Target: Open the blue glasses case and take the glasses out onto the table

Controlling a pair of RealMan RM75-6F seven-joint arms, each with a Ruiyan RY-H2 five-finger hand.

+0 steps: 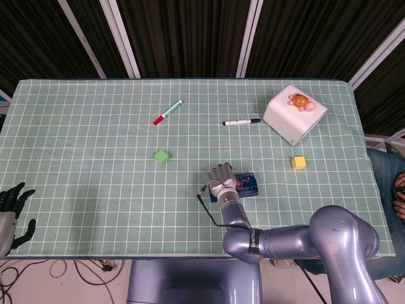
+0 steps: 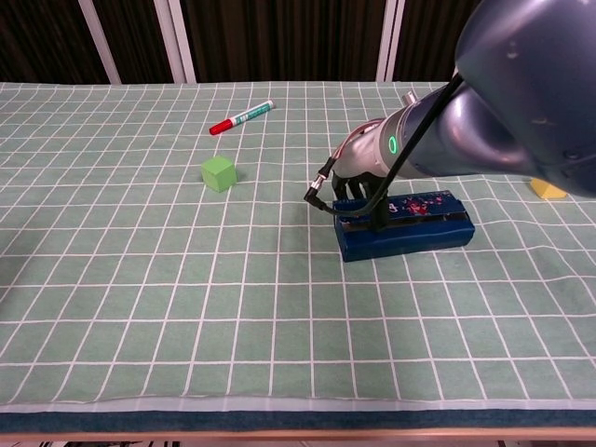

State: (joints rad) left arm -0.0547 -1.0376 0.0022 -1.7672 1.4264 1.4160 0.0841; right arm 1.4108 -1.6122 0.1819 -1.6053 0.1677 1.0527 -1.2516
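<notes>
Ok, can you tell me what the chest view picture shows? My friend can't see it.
The robot's right hand rests its fingers on the left end of a blue glasses case lying on a green checked tablecloth. Farther left sit a green cube and a red-capped marker.

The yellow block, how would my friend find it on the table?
Start at the white box with the toy turtle, far right on the green table. Just in front of it lies the yellow block. The only other block is green and sits further left.
</notes>
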